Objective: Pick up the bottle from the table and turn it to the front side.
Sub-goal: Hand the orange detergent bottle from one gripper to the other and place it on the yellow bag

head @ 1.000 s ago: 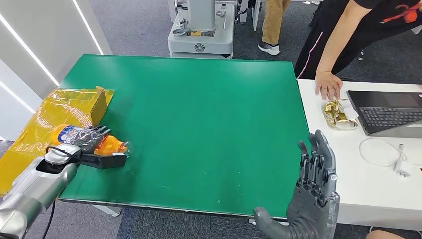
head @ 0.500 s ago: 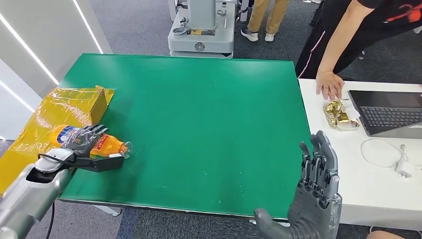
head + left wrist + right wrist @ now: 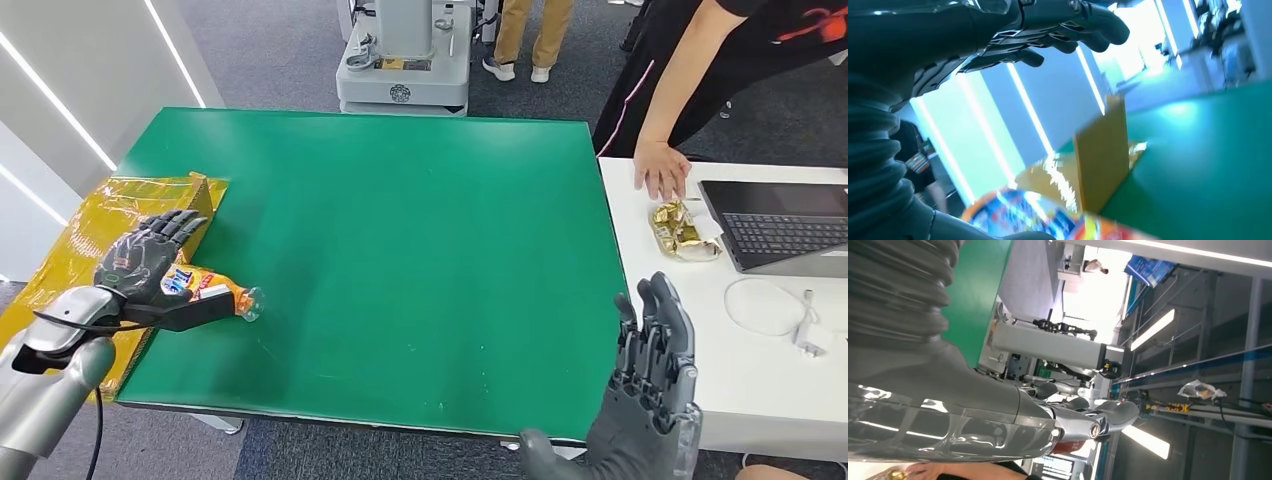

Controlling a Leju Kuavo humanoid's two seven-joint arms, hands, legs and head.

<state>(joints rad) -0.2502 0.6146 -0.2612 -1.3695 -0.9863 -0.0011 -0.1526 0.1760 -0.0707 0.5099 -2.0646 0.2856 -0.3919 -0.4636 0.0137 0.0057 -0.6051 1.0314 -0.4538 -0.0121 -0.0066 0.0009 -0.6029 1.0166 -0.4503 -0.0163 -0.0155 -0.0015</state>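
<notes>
An orange bottle point(image 3: 207, 288) with a colourful label lies on its side at the left edge of the green table point(image 3: 400, 220), cap pointing right. My left hand point(image 3: 145, 262) hovers over its rear part, fingers spread and raised above it, thumb point(image 3: 190, 314) stretched along its near side. In the left wrist view the fingers point(image 3: 1058, 25) stand well apart from the bottle point(image 3: 1038, 220), which lies by the thumb. My right hand point(image 3: 652, 385) is upright at the table's near right corner, fingers straight, holding nothing.
A yellow taped cardboard box point(image 3: 120, 215) lies flat just behind the bottle. To the right stands a white table with a laptop point(image 3: 785, 225), a gold wrapper point(image 3: 682, 230), a white cable point(image 3: 775, 305) and a person's hand point(image 3: 662, 170). A grey machine base point(image 3: 405, 60) stands beyond.
My left hand's fingers have lifted off the bottle as the hand rose. My right hand has barely moved.
</notes>
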